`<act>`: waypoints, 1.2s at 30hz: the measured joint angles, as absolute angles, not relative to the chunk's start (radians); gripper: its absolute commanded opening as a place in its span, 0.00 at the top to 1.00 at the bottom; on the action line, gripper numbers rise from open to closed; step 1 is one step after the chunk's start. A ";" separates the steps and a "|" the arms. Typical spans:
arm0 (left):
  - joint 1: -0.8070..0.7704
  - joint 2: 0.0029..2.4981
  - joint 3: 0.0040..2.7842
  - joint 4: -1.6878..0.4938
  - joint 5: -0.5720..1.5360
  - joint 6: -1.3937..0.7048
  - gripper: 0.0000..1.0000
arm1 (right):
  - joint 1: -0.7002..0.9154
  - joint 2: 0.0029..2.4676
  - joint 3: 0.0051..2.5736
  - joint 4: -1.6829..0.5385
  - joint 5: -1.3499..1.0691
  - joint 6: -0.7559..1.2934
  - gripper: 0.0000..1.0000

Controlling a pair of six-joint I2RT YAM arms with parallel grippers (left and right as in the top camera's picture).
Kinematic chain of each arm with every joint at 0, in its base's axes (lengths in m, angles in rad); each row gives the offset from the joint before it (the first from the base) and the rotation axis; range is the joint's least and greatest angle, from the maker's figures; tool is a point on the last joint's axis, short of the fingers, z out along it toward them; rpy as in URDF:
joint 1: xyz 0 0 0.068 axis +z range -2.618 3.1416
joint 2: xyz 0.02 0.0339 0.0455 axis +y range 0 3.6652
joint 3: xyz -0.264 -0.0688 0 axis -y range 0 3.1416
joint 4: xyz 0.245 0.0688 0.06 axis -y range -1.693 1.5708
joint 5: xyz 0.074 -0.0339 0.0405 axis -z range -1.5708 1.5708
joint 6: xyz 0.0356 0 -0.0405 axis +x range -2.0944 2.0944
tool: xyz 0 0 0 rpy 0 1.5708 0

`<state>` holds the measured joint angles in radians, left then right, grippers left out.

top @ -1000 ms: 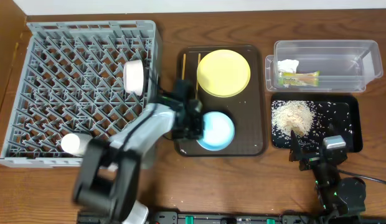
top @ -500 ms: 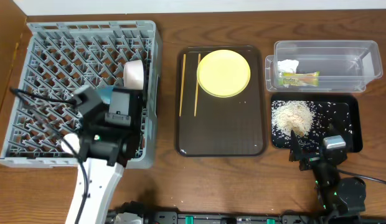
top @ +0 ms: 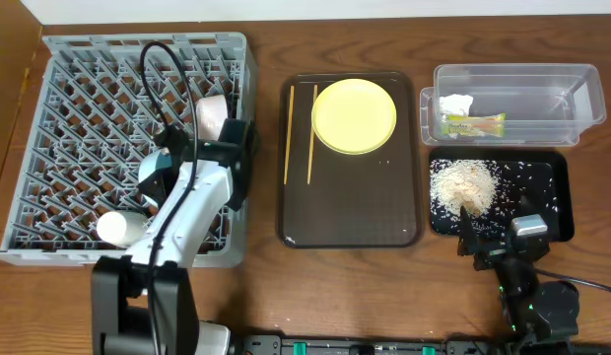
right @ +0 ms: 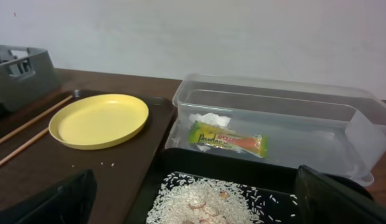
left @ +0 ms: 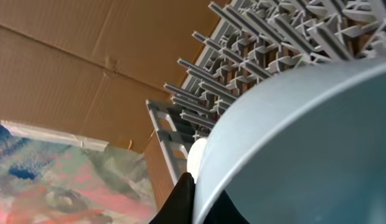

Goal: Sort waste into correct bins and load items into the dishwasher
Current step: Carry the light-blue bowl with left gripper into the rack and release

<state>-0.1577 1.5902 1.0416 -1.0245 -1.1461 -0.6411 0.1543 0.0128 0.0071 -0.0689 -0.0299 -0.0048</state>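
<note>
Your left claw (left: pixel 192 202) pinches the light blue bowl (left: pixel 292 143) by its rim over the dishwasher rack (left: pixel 261 56). It looks rigid, light and slick (likely plastic), so grip that rim firmly. Your right claw (right: pixel 193 205) sits spread.

White left arm (top: pixel 183 211), looping black cable (top: pixel 158 42)

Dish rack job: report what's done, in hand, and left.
Done: wrapper and tissue in the clear tub, rice scraps on the black tray, two white cups in the rack. In hand: light blue bowl, in the left tool at the rack. Left: yellow plate, chopsticks.
</note>
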 measured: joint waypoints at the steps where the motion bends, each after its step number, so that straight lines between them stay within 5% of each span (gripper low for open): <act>1: -0.168 1.597 1.042 -1.024 -1.152 -0.645 0.92 | 0.154 0.013 0.007 -0.069 -0.030 -0.005 0.01; 8: -0.249 1.631 1.042 -1.039 -1.186 -0.655 0.91 | 0.154 0.013 0.007 -0.069 -0.030 -0.005 0.01; 10: -0.251 1.634 1.042 -1.048 -1.189 -0.656 0.76 | 0.154 0.013 0.007 -0.069 -0.030 -0.005 0.01; 15: -0.258 1.644 1.041 -1.092 -1.107 -0.659 0.72 | 0.154 0.013 0.007 -0.069 -0.030 -0.005 0.01; 23: -0.258 1.595 1.040 -1.122 -0.932 -0.705 0.43 | 0.154 0.013 0.007 -0.069 -0.030 -0.005 0.01; 36: -0.262 1.297 1.042 -1.003 -0.197 -0.709 0.43 | 0.154 0.013 0.007 -0.069 -0.030 -0.005 0.01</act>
